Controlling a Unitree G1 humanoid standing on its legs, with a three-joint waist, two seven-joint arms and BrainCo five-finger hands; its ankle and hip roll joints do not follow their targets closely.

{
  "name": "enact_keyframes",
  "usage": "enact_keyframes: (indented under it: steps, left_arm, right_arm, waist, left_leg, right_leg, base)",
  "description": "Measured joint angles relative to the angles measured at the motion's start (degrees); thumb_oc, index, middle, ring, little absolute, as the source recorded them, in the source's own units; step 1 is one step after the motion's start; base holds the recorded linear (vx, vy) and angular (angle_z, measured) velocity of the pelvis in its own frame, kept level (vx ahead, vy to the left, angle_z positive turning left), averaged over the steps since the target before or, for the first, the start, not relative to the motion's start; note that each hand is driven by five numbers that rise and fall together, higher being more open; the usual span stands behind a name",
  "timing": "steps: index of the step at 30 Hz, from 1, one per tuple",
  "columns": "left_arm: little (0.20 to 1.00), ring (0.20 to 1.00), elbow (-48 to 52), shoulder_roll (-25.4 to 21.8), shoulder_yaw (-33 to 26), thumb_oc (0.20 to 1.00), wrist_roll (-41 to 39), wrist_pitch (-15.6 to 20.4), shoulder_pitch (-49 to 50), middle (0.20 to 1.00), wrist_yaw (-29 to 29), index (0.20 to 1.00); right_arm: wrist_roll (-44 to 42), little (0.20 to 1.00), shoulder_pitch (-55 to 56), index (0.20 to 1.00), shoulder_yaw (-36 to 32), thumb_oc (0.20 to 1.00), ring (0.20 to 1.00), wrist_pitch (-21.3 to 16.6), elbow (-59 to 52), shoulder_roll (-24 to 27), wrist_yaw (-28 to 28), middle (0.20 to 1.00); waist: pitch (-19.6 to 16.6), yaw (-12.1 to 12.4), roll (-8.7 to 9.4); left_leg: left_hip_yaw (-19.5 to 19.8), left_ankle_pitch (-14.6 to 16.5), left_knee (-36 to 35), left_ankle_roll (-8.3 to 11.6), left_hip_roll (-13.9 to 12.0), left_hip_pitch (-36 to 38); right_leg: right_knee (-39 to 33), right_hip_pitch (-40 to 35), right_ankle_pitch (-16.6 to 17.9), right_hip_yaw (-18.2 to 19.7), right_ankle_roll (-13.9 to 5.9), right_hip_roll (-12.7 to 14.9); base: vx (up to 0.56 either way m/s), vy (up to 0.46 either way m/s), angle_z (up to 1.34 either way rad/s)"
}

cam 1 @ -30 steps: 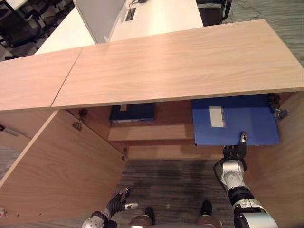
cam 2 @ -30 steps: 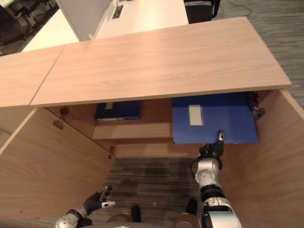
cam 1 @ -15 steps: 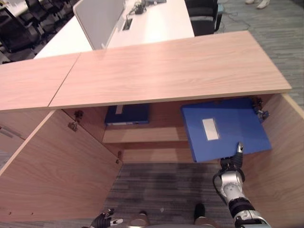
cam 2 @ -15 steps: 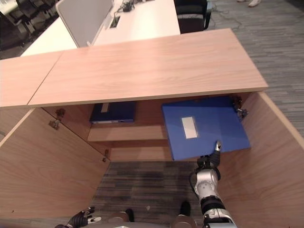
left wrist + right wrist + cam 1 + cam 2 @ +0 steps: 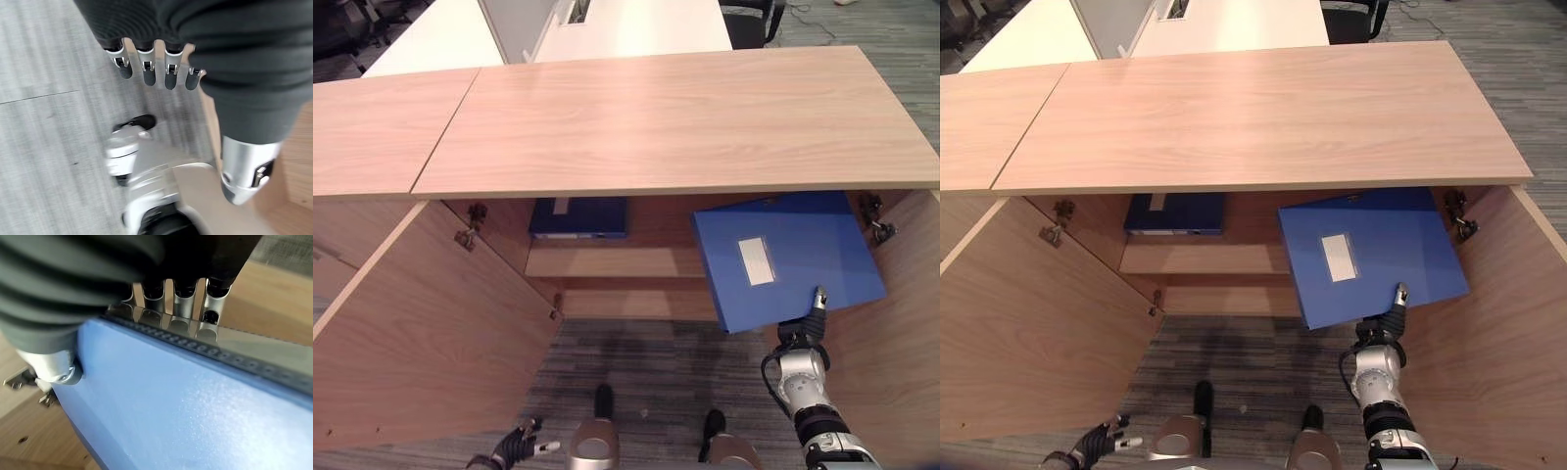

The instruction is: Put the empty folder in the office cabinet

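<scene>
Two hands are seen, one on each side of the open cabinet (image 5: 431, 323). Left hand (image 5: 514, 446) is held low over the carpeted floor (image 5: 646, 362), just off the open left door (image 5: 421, 343), well apart from the folder; its fingers (image 5: 146, 68) are relaxed and nearly straight in the wrist view, nothing gripped. Up and ahead of that hand, a dark blue binder (image 5: 579, 217) is seen lying flat on the inner shelf (image 5: 617, 262), pushed towards the back under the wooden worktop (image 5: 675, 117).

Right of that, the blue folder (image 5: 783, 257) is held tilted in the cabinet's right half, its far edge under the worktop lip, its near corner lower and out towards the hand. A white label (image 5: 757, 261) is carried on its top face. Right hand (image 5: 800, 338) is clamped on the folder's near edge: thumb (image 5: 54, 367) is pressed on the top face, fingers (image 5: 181, 308) are curled under the edge, as shown in the wrist view. One finger (image 5: 1399, 294) is seen sticking up against the blue cover from the head views. Beyond the hand, a door hinge (image 5: 878, 221) is seen just beside the folder's far right corner; contact cannot be told. Open right door (image 5: 901, 392) stands just outboard of the right hand.
</scene>
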State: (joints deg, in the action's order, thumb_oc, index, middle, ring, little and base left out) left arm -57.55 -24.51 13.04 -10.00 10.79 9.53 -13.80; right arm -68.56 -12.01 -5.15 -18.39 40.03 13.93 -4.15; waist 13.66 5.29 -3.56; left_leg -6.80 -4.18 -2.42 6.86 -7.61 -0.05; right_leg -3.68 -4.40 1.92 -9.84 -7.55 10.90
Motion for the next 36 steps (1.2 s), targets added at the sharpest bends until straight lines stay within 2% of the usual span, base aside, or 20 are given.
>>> enact_keyframes:
  steps: [2,4,7,8,10,11,13,14,15,16,18,21,22,23,24,25,27,30,32,36]
  left_arm:
    - [1.000,1.000,0.5,-1.2,-0.4,1.000,0.0,0.2,-0.8,1.000,0.0,1.000]
    - [1.000,1.000,2.0,-1.7,-0.4,1.000,0.2,0.6,-1.0,1.000,-0.3,1.000]
    - [1.000,1.000,3.6,-1.9,0.1,1.000,0.2,0.7,-1.8,1.000,-0.5,1.000]
    - [1.000,1.000,4.0,-2.4,0.2,1.000,0.2,0.8,-2.7,1.000,-0.4,1.000]
    - [1.000,1.000,4.7,-3.1,0.1,1.000,0.2,0.7,-3.3,1.000,-0.2,1.000]
    - [1.000,1.000,5.0,-3.1,0.0,1.000,0.1,0.6,-3.4,1.000,0.3,1.000]
    - [1.000,1.000,6.0,-2.7,0.1,1.000,0.1,0.6,-3.2,1.000,1.0,1.000]
    - [1.000,1.000,6.3,-2.6,0.4,1.000,0.1,0.6,-2.7,1.000,1.3,1.000]
    - [1.000,1.000,6.8,-2.9,0.4,1.000,-0.2,0.7,-2.5,1.000,1.6,1.000]
    - [1.000,1.000,7.5,-3.3,-0.4,1.000,-1.0,0.5,-1.2,1.000,2.2,1.000]
    - [1.000,1.000,7.8,-3.4,-0.1,1.000,-1.0,0.2,-0.9,1.000,2.1,1.000]
    - [1.000,1.000,7.6,-1.2,0.7,1.000,-0.9,-0.1,-0.4,1.000,2.3,1.000]
    - [1.000,1.000,7.3,-0.5,0.8,1.000,-0.9,-0.1,-0.4,1.000,2.3,1.000]
    - [1.000,1.000,6.2,-0.5,0.9,1.000,-0.7,0.0,-0.3,1.000,2.2,1.000]
    - [1.000,1.000,5.8,-0.9,0.9,1.000,-0.6,0.0,0.2,1.000,2.2,1.000]
    - [1.000,1.000,5.1,-0.2,0.9,1.000,-0.6,-0.2,0.8,1.000,2.6,1.000]
    - [1.000,1.000,6.1,1.2,1.1,1.000,-0.1,0.1,2.8,1.000,2.5,1.000]
    - [1.000,1.000,6.1,2.7,1.1,1.000,0.3,0.2,2.9,1.000,2.5,1.000]
    - [1.000,1.000,6.6,2.8,1.0,1.000,0.3,0.2,2.1,1.000,2.5,1.000]
    - [1.000,1.000,6.4,3.2,0.9,1.000,0.3,0.0,1.9,1.000,2.1,1.000]
  right_arm:
    - [0.2,0.200,-0.1,0.200,0.0,0.200,0.200,0.0,-0.1,-0.4,0.3,0.200]
    - [0.2,0.200,-0.4,0.200,0.1,0.200,0.200,0.1,-0.1,-2.3,0.8,0.200]
    - [0.2,0.200,-0.8,0.200,0.2,0.200,0.200,0.2,-0.1,-3.0,1.0,0.200]
    - [0.2,0.200,-1.7,0.200,0.3,0.200,0.200,0.3,-0.1,-3.7,1.0,0.200]
    - [0.2,0.200,-2.3,0.200,0.2,0.200,0.200,0.2,0.0,-4.0,1.0,0.200]
    - [0.1,0.200,-3.1,0.200,0.1,0.200,0.200,0.2,0.1,-4.8,1.1,0.200]
    - [-0.1,0.200,-3.5,0.200,-0.1,0.200,0.200,0.0,0.1,-5.4,1.0,0.200]
    - [-0.2,0.200,-2.9,0.200,-0.2,0.200,0.200,0.0,0.2,-5.6,0.9,0.200]
    - [-0.1,0.200,-1.8,0.200,0.2,0.200,0.200,0.1,0.4,-5.8,0.9,0.200]
    - [-0.1,0.200,-1.3,0.200,0.5,0.200,0.200,0.3,0.1,-6.2,1.0,0.200]
    - [-0.2,0.200,-1.0,0.200,-0.3,0.200,0.200,0.2,-0.8,-6.2,0.9,0.200]
    - [-0.7,0.200,-0.5,0.200,-3.3,0.200,0.200,-0.7,-1.8,-6.1,0.7,0.200]
    - [-1.8,0.200,0.0,0.200,-3.9,0.200,0.200,-1.2,-1.8,-6.1,0.3,0.200]
    - [-3.0,0.200,1.4,0.200,-4.0,0.200,0.200,-1.5,-1.7,-6.1,-0.4,0.200]
    - [-3.4,0.200,2.3,0.200,-3.9,0.200,0.200,-1.5,-1.7,-6.2,-0.6,0.200]
    - [-3.4,0.200,2.7,0.200,-3.6,0.200,0.200,-1.5,-1.6,-5.4,-0.7,0.200]
    - [-3.4,0.200,2.6,0.200,-3.7,0.200,0.200,-1.6,-1.9,-4.3,-0.7,0.200]
    - [-3.4,0.200,2.3,0.200,-3.8,0.200,0.200,-1.6,-1.9,-1.8,-0.9,0.200]
    - [-3.4,0.200,1.9,0.200,-4.1,0.200,0.200,-2.4,-2.0,-0.7,-0.9,0.200]
    - [-3.4,0.200,2.1,0.200,-4.8,0.200,0.200,-3.2,-2.1,-0.5,-1.1,0.200]
  waist:
    - [-1.0,-0.1,1.46]
    - [-1.5,0.1,2.36]
    - [-1.5,0.2,2.93]
    - [-1.5,0.1,2.82]
    - [-1.6,-0.1,3.30]
    - [-1.2,0.1,3.00]
    - [-0.1,-0.5,1.63]
    - [0.3,-0.9,0.90]
    - [0.4,-1.1,0.39]
    - [-0.1,-1.3,1.19]
    - [-0.4,-1.7,1.90]
    - [-0.3,-3.6,1.27]
    - [-0.4,-3.9,1.14]
    - [-0.7,-4.6,1.84]
    - [-1.4,-4.4,3.17]
    - [-2.0,-3.8,2.88]
    - [-3.7,-3.3,0.32]
    - [-4.3,-3.2,-1.59]
    - [-4.3,-3.3,-1.98]
    - [-4.5,-3.2,-2.66]
  left_leg:
    - [-0.6,-0.1,-0.1,-1.48,2.3,0.7]
    - [-0.8,1.0,0.8,-2.82,3.6,0.6]
    - [-1.7,2.2,1.3,-3.64,4.7,0.5]
    - [-2.2,2.3,1.7,-4.16,4.1,0.5]
    - [-2.6,3.1,2.2,-4.92,4.4,0.6]
    - [-3.6,3.6,3.0,-5.59,4.0,0.5]
    - [-3.8,5.8,4.9,-6.61,3.3,0.7]
    - [-3.4,6.4,4.6,-6.96,2.9,2.1]
    - [-2.8,6.9,4.5,-7.35,3.2,3.2]
    - [-2.1,7.3,3.5,-7.74,4.0,3.5]
    - [-1.0,5.8,1.4,-8.05,5.5,4.6]
    - [2.6,4.6,-0.8,-7.76,6.6,4.8]
    - [3.6,4.2,-1.4,-7.90,6.9,5.1]
    - [5.9,3.3,-2.8,-6.95,7.2,6.8]
    - [6.9,3.6,-2.7,-6.38,8.2,7.6]
    - [7.4,4.4,-2.7,-5.47,7.9,8.6]
    - [7.1,4.8,-2.7,-4.47,5.9,8.8]
    - [7.0,4.7,-2.7,-4.14,4.3,8.8]
    - [7.4,4.8,-2.7,-3.57,2.6,8.8]
    - [9.1,5.4,-3.2,-1.98,1.1,8.5]
  right_leg:
    - [-1.5,-0.8,2.0,0.3,-0.73,1.7]
    - [0.3,0.0,1.7,0.8,-1.01,3.2]
    - [1.0,0.5,1.9,1.4,-0.97,4.0]
    - [6.2,3.3,1.7,1.6,-1.14,4.1]
    - [11.0,5.9,1.9,1.9,-1.51,4.2]
    - [16.9,9.1,2.4,1.6,-2.03,4.5]
    - [26.3,13.0,6.1,1.1,-4.55,5.1]
    - [30.8,14.5,6.7,1.0,-5.88,5.7]
    - [33.3,15.1,4.9,1.3,-6.50,5.3]
    - [31.8,15.8,1.5,1.9,-6.67,4.1]
    - [22.8,15.2,-1.3,1.9,-5.50,2.4]
    - [4.6,12.6,-0.3,4.1,-4.80,0.4]
    - [2.0,11.8,0.8,5.6,-4.83,0.1]
    - [0.9,10.4,3.6,7.6,-4.15,-0.3]
    - [0.9,9.2,5.2,7.6,-3.11,-0.4]
    - [0.7,8.2,7.6,8.2,0.46,-0.8]
    - [-1.5,6.6,8.2,7.4,1.34,-2.7]
    - [-1.4,6.1,7.6,5.8,2.16,-4.1]
    - [-1.8,5.5,6.5,4.2,2.90,-5.4]
    - [-1.8,4.3,5.3,2.2,3.24,-6.5]
  base:
    - [0.22,0.248,0.12]
    - [0.17,0.245,-0.05]
    - [0.12,0.211,-0.09]
    - [0.10,0.215,-0.09]
    - [0.11,0.191,-0.14]
    - [0.19,0.180,-0.20]
    - [0.22,0.126,-0.09]
    - [0.19,0.060,0.16]
    - [0.38,0.061,0.23]
    - [0.32,-0.045,0.32]
    - [0.34,-0.102,0.25]
    - [0.20,-0.098,0.62]
    - [0.16,-0.086,1.16]
    - [0.19,-0.114,1.00]
    - [0.17,-0.109,0.86]
    - [0.12,-0.134,0.23]
    - [0.05,-0.088,0.03]
    - [0.07,-0.117,0.16]
    - [0.10,-0.171,0.28]
    - [0.04,-0.125,0.29]
